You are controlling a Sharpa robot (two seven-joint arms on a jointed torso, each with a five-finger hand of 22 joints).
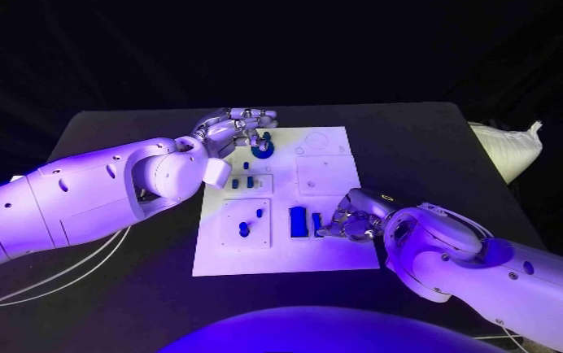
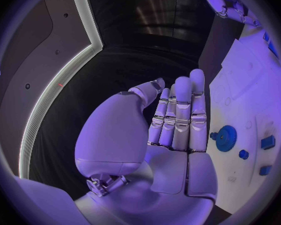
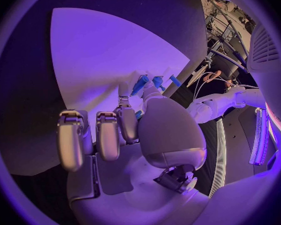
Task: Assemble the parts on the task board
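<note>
Task board (image 1: 332, 255) lies mid-table with bare black table (image 1: 434, 150) on all sides. Left hand (image 1: 235, 131), fingers straight and empty, hovers beside the blue gear (image 1: 262, 149) near the far edge. Right hand (image 1: 352, 215) hovers beside a blue part (image 1: 316, 224) near the front-right edge.

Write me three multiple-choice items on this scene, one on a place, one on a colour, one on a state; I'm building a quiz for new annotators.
1. Where does the left hand hover?
A. over the task board's far edge, beside the round gear
B. over the bare table at the near edge
C. beside the right hand

2. What colour is the gear?
A. red
B. blue
C. green

3. How is the left hand?
A. gripping the gear
B. fingers straight, holding nothing
C. curled into a fist

Answers: 1 A, the head view shows it at the task board's far edge; 2 B, the gear is blue; 3 B, the left wrist view shows an empty palm.
</note>
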